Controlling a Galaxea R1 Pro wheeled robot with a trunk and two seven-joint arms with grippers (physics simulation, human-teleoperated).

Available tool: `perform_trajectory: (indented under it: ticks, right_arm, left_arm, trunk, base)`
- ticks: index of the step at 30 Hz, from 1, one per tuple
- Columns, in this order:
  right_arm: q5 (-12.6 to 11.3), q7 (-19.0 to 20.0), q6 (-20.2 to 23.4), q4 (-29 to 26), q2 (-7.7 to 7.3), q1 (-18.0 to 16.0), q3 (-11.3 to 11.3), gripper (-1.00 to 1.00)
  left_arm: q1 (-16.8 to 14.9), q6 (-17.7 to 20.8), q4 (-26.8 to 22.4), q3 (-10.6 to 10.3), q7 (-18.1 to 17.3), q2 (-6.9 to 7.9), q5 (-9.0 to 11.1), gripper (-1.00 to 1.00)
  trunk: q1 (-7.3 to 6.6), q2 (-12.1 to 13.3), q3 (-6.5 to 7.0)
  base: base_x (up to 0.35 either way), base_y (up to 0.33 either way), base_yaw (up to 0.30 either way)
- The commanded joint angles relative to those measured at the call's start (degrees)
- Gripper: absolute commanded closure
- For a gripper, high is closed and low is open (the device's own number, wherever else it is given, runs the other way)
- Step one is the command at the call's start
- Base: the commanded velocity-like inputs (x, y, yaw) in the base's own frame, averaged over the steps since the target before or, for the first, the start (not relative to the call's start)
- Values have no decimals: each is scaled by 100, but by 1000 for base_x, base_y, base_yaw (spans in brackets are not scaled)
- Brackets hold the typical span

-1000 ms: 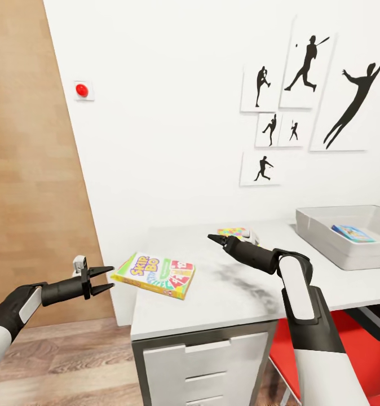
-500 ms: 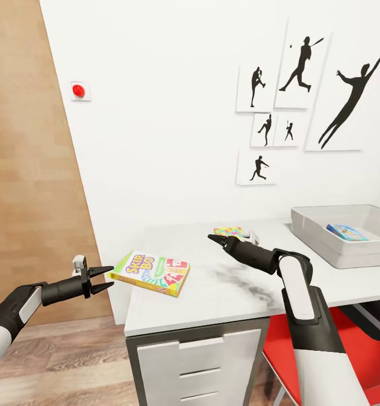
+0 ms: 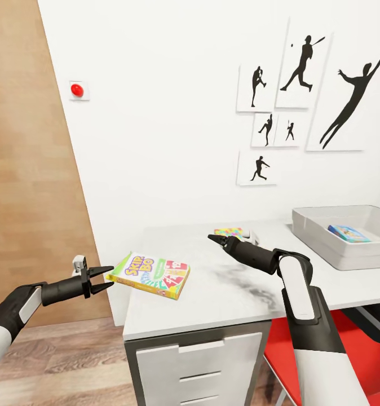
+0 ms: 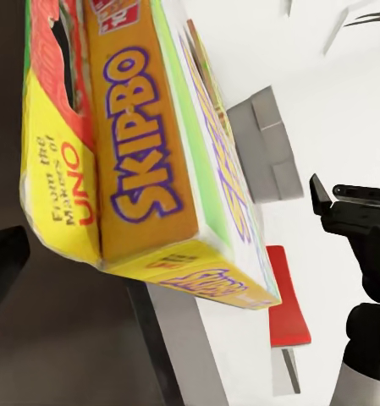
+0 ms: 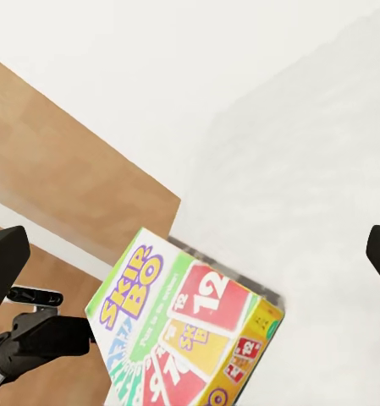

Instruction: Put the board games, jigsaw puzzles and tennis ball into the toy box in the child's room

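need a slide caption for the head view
Open left end effector beside the Skip-Bo box at the table corner, toy box far right.

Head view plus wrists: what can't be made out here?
- Toy box: right end cut off by the head view's edge.
- Jigsaw puzzle: partly behind the right gripper; jaw state unreadable.
- Skip-Bo board game: top cropped in the left wrist view.
- Blue game: print too small.
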Motion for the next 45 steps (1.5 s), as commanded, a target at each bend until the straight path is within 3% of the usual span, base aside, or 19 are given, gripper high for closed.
perform_trajectory:
  ticks: [1,30,45]
  right_arm:
    - [30,34,33,-1,6,-3,-15,-100]
    - [31,34,39,-8,-2,3,-18,-100]
    - [32,34,39,-17,-3,3,-14,-100]
  left_arm:
    - [-3,52,0,4,-14,1,3,-100]
    - [-15,66,0,48,41,1,-3,-100]
    - [-46,-252,8,56,92,-13,11,-100]
  trunk:
    - [-1,-3,-6]
    - [-1,-3,-6]
    - [-1,-3,-6]
  base:
    - [4,0,0]
    - [0,0,0]
    - [0,0,0]
